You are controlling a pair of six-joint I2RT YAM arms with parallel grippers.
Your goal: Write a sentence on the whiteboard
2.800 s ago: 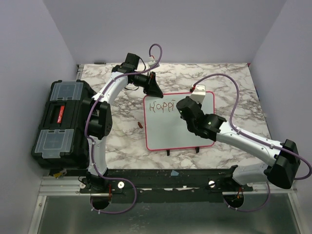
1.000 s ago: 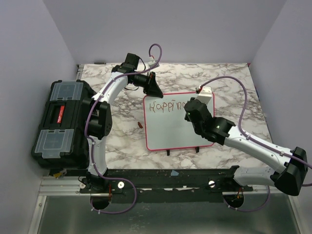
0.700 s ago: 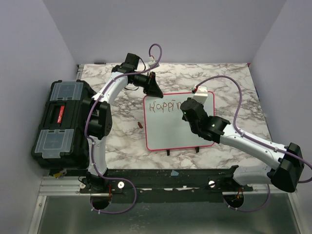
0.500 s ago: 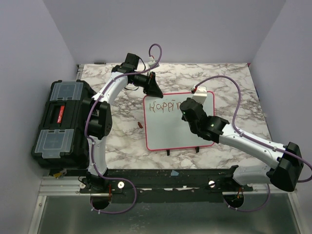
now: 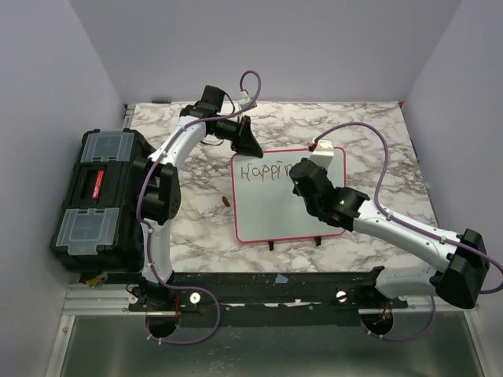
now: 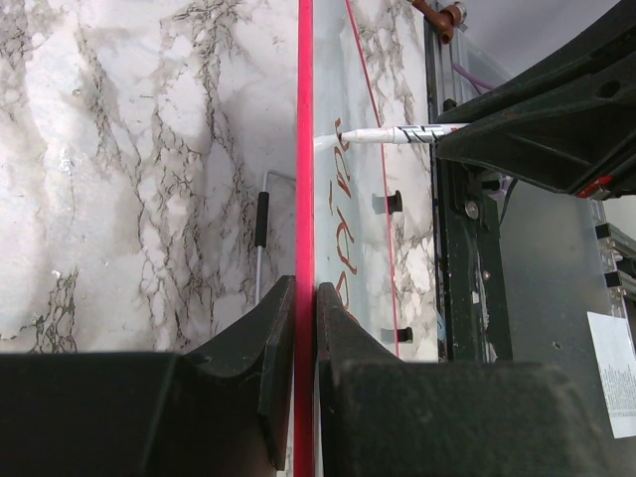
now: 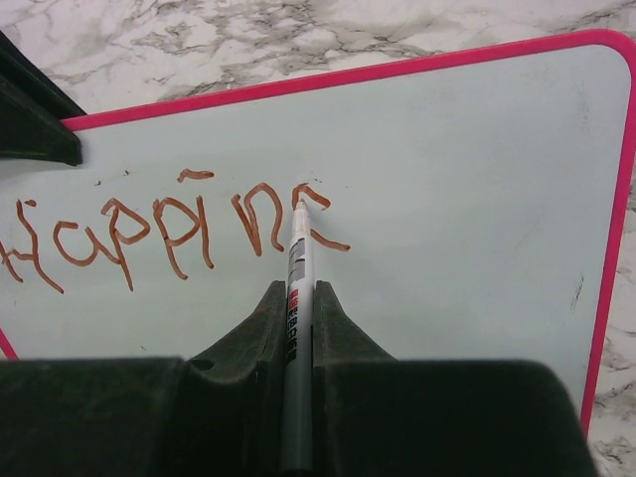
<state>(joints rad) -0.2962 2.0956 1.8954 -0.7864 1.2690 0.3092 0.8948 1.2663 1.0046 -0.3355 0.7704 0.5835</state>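
Okay, we see the whiteboard (image 5: 271,214) standing propped up on the marble surface (image 5: 377,129), around the middle of the top view. It has a pink-red frame (image 6: 304,149), and two small black feet (image 5: 271,246) poke out along its lower edge.

The sentence (image 7: 149,234) sits in the board's upper left area in dark red-brown strokes. In the right wrist view we read roughly "Happin" plus one part-drawn letter. The rest of the board is bare white.

The right gripper (image 7: 296,290) is clamped on a white marker (image 7: 297,248), and the barrel runs up between the fingers. The marker tip touches the board at the last, unfinished letter. In the top view this gripper hangs over the board's upper middle, just right of the writing, and its arm comes in from the lower right of the frame.

The left gripper (image 6: 306,288) is pinched together on the board's frame. Both fingers (image 6: 273,338) sandwich the pink-red edge. In the top view that grip is at the board's upper left corner, and the arm arches in from the left.

A black toolbox (image 5: 98,196) with clear lid compartments sits at the left edge of the surface, well apart from the board. A small red piece (image 5: 225,202) lies on the surface just left of the board's left edge.
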